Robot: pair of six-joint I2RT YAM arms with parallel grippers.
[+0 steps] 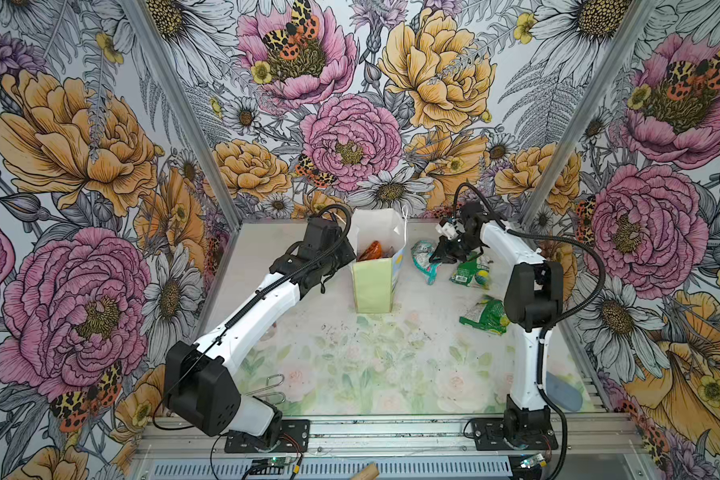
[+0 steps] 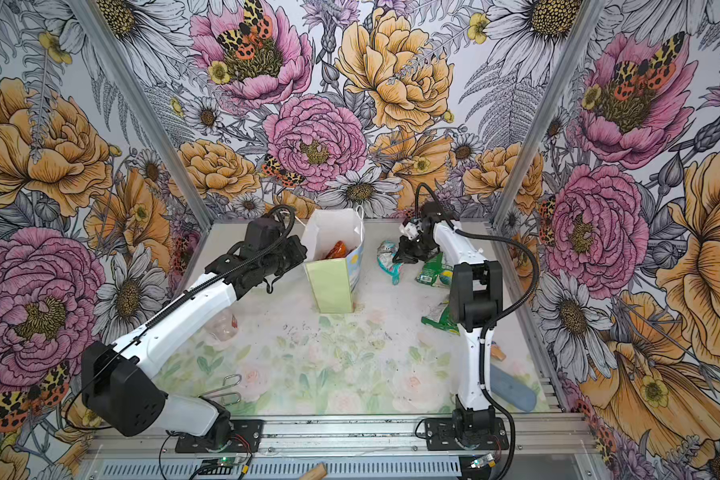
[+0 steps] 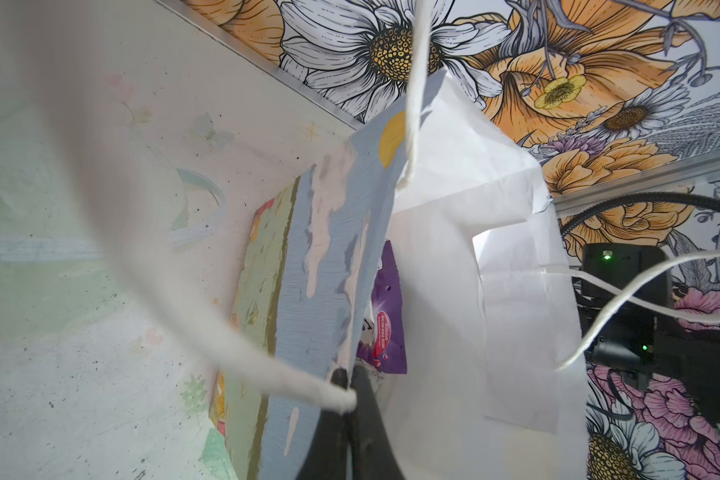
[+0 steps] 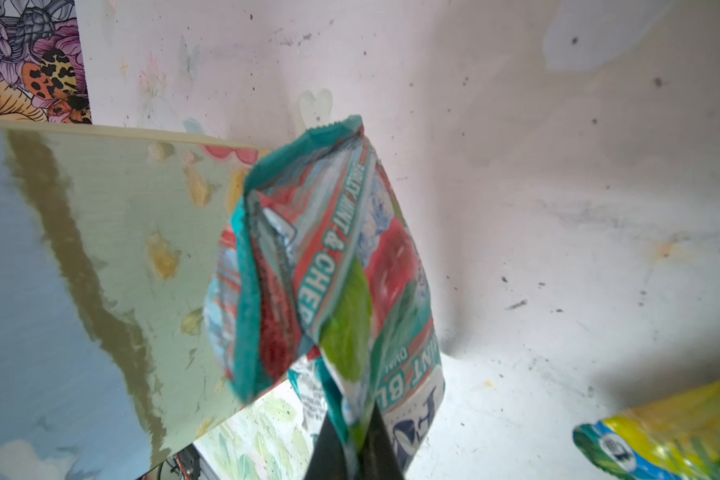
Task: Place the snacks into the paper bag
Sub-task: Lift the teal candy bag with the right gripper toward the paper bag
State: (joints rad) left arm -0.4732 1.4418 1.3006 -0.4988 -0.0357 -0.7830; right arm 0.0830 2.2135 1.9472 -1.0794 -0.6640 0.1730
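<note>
The paper bag point(image 1: 373, 291) point(image 2: 333, 291) stands upright at mid-table, pale green outside and white inside point(image 3: 433, 291). An orange packet point(image 1: 371, 250) point(image 2: 336, 250) and a purple packet point(image 3: 385, 324) lie in it. My left gripper point(image 3: 348, 376) is shut on the bag's wall by a cord handle point(image 3: 225, 324); in both top views its wrist hides it. My right gripper point(image 1: 435, 257) point(image 2: 400, 257) point(image 4: 356, 440) is shut on a teal packet point(image 1: 422, 253) point(image 2: 386, 254) point(image 4: 329, 257), just right of the bag point(image 4: 100, 249). Two green packets point(image 1: 472, 274) point(image 1: 487, 318) lie on the table at right.
A blue-grey oval thing point(image 1: 564, 392) point(image 2: 514, 390) lies by the right arm's base. A wire clip point(image 1: 269, 388) point(image 2: 225, 388) sits near the left arm's base, with a clear plastic thing point(image 2: 223, 326) under the left arm. Flowered walls close in three sides.
</note>
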